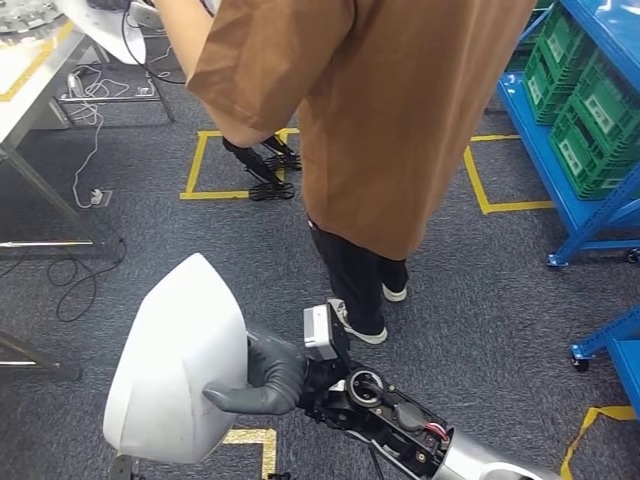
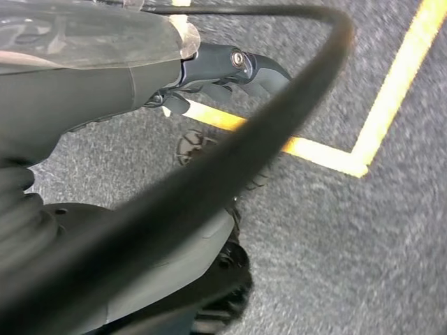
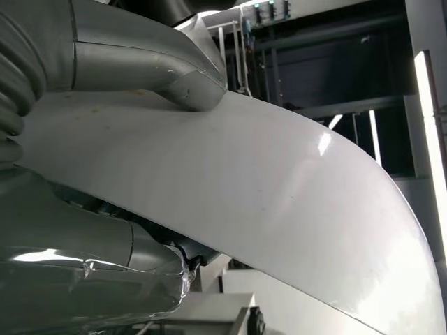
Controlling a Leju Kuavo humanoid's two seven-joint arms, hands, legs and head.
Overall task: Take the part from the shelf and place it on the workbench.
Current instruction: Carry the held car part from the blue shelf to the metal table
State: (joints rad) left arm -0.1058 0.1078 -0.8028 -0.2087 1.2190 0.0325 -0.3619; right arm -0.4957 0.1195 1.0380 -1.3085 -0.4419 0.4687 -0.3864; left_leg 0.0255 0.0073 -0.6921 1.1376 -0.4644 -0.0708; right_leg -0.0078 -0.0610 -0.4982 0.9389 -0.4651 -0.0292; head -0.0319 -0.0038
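The part (image 1: 177, 360) is a large white curved shell, low at the left of the head view. My right hand (image 1: 272, 375) grips its right edge, dark fingers wrapped over the rim. In the right wrist view the white shell (image 3: 263, 195) spans the picture, with the grey thumb (image 3: 158, 63) pressed on its surface. My left hand (image 2: 211, 70) hangs over the grey carpet with its fingers apart and nothing in them. A blurred black cable (image 2: 221, 167) crosses in front of it.
A person in a brown top (image 1: 392, 110) and dark trousers stands close ahead. A blue shelf (image 1: 543, 150) with green crates (image 1: 596, 120) runs along the right. A metal table (image 1: 30, 90) with cables beneath stands at the far left. Yellow tape (image 1: 192, 170) marks the carpet.
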